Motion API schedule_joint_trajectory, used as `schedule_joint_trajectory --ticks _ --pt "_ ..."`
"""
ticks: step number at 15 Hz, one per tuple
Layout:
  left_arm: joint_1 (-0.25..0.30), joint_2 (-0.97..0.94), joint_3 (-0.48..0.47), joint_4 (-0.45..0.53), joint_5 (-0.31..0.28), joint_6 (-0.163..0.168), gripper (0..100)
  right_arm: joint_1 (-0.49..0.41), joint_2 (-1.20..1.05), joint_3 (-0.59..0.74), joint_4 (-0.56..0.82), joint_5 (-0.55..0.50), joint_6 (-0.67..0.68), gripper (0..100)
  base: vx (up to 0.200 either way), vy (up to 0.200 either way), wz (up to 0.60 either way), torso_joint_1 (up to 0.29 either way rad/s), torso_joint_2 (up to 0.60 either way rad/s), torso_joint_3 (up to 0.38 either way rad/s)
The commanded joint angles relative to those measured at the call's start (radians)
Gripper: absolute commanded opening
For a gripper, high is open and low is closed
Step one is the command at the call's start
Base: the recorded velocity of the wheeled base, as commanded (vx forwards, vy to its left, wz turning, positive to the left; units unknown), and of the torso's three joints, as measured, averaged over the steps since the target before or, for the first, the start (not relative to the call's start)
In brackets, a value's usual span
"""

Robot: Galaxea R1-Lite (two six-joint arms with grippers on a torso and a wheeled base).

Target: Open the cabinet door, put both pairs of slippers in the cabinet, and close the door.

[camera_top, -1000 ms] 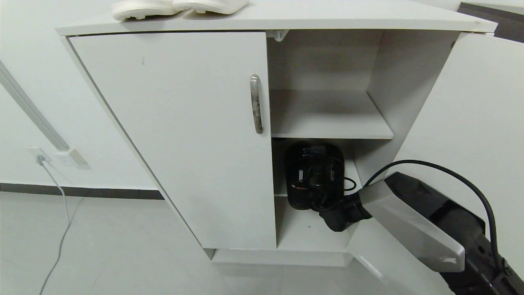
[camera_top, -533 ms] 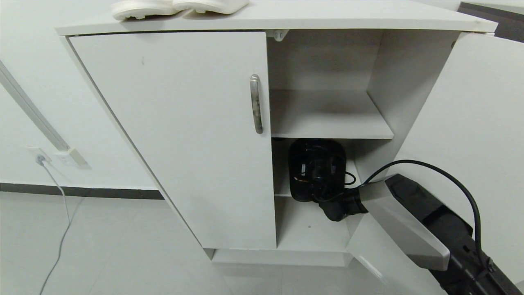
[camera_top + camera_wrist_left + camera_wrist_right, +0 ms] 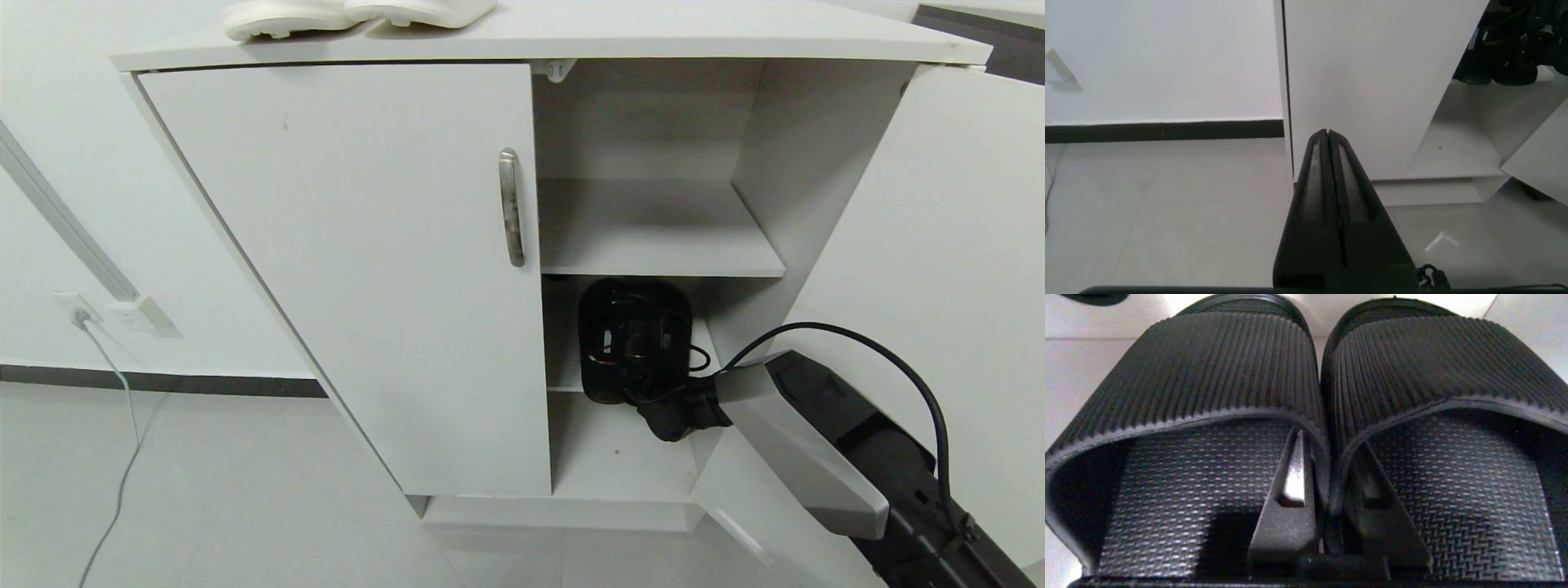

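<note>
Grasp: right pincer (image 3: 1327, 486) clenched on black slippers (image 3: 1233, 384), pinching their adjoining inner walls.
Place: black slippers over middle shelf (image 3: 562, 382) of cabinet (image 3: 767, 163), near its front edge.
Left pincer (image 3: 1328, 163): clenched, empty.
Advice: probably push deeper, level the soles, then release.

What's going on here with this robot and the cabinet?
The robot is partway through putting slippers away. The cabinet has its right door open and its left door shut. The right gripper is shut on the black slippers, pinching their inner sides together, and holds them inside the cabinet below the upper shelf. The white slippers lie on top of the cabinet. The left gripper is shut on nothing, low in front of the cabinet.
</note>
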Motion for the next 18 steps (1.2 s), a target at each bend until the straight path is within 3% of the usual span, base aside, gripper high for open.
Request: schedule_joint_trajectory --ticks 1,10,11,15,18 --pt "0.000 0.001 -0.001 0.000 0.000 0.000 0 -0.007 0.004 0.000 -0.001 0.000 0.000 0 0.000 0.000 0.00 0.000 0.00 0.000" --pt "0.000 0.001 0.000 0.000 0.000 0.000 0 -0.008 0.004 0.000 0.006 0.006 -0.004 0 0.000 0.000 0.00 0.000 0.00 0.000" --pt "0.000 0.001 0.000 0.000 0.000 0.000 0 -0.008 0.003 -0.002 0.006 0.007 -0.004 100 0.000 0.000 0.00 0.000 0.00 0.000" --pt "0.000 0.001 0.000 0.000 0.000 0.000 0 -0.007 -0.011 0.040 -0.006 0.015 -0.009 100 0.000 0.000 0.00 0.000 0.00 0.000" --pt "0.000 0.001 0.000 0.000 0.000 0.001 0 0.025 -0.143 0.285 -0.110 0.015 -0.006 100 0.000 0.000 0.00 0.000 0.00 0.000"
